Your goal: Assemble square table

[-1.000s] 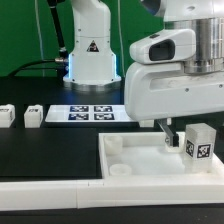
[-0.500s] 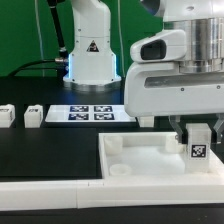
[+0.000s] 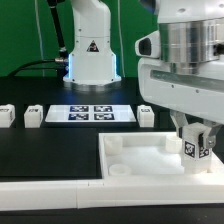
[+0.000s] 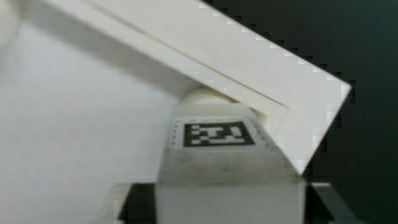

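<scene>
Square table top (image 3: pixel 138 154), white, raised rim, gripper (image 3: pixel 197 136) clamped on tagged white leg (image 3: pixel 198 150)

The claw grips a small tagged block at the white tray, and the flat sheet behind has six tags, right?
Not quite: the marker board has four tags, not six, as the exterior view shows. The gripper does grip a leg at the tabletop.

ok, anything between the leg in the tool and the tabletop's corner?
Nothing visible. The small white tagged leg block is held in the tool, right at the corner of the large white square plastic tabletop; a round white socket sits right beside it.
</scene>
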`<state>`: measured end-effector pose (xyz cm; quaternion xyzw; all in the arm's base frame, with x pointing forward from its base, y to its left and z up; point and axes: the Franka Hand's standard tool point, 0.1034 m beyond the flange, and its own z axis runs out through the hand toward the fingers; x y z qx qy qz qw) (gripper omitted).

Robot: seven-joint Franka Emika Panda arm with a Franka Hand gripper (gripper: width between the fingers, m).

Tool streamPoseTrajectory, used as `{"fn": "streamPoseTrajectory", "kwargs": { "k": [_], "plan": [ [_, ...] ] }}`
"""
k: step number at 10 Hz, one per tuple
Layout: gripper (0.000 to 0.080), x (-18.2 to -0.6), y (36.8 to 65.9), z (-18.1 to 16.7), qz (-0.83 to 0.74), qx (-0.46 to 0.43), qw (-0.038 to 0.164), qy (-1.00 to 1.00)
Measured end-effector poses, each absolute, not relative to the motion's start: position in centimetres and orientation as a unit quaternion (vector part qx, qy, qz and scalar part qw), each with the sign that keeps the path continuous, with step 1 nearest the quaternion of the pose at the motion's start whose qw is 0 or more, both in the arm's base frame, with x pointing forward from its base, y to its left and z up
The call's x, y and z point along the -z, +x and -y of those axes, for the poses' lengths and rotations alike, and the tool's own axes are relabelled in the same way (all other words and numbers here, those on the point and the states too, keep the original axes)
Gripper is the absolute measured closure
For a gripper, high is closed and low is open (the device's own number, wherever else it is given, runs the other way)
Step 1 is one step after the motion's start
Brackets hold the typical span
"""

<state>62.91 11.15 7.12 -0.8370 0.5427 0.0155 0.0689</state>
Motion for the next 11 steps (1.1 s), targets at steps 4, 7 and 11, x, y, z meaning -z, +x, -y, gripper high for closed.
{"fn": "streamPoseTrajectory", "kwargs": {
  "k": [4,7,11],
  "plan": [
    [0.0509,-7.04,62.82,-11.32,-0.667,-0.037,0.079,-0.740],
    [0.0509,-7.12,62.93,-11.10,-0.767,-0.066,0.089,-0.632],
    [0.0508,-7.21,63.03,-10.79,-0.841,-0.070,0.082,-0.530]
  ]
}}
